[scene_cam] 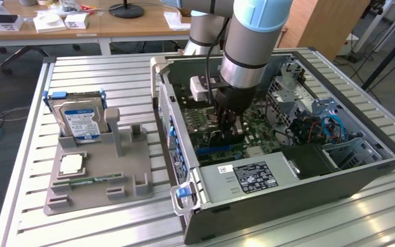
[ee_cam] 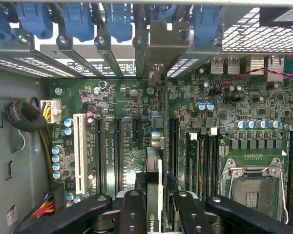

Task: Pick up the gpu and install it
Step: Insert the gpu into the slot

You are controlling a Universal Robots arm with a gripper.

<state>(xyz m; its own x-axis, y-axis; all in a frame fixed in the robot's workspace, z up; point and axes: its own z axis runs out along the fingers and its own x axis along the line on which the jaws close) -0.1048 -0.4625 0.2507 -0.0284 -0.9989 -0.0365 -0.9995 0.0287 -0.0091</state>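
Note:
My gripper (scene_cam: 229, 125) reaches down into the open computer case (scene_cam: 362, 170), just above the green motherboard (scene_cam: 256, 128). In the wrist view its two black fingers (ee_cam: 132, 209) are shut on the gpu (ee_cam: 155, 170), a thin dark card seen edge-on between them. The card stands upright over a black expansion slot on the motherboard (ee_cam: 112, 97). Its metal end bracket (ee_cam: 163, 44) sits against the case's rear slot openings, among the blue retaining clips (ee_cam: 119, 19). Whether the card's edge is fully down in the slot cannot be told.
A grey holder tray (scene_cam: 94, 159) lies at the exterior view's left with a blue-labelled hard drive (scene_cam: 81, 121), a CPU (scene_cam: 70, 164) and a RAM stick (scene_cam: 88, 181). The power supply (scene_cam: 252, 177) and drive cages (scene_cam: 341, 149) crowd the case. An empty CPU socket (ee_cam: 251, 187) sits beside the RAM slots.

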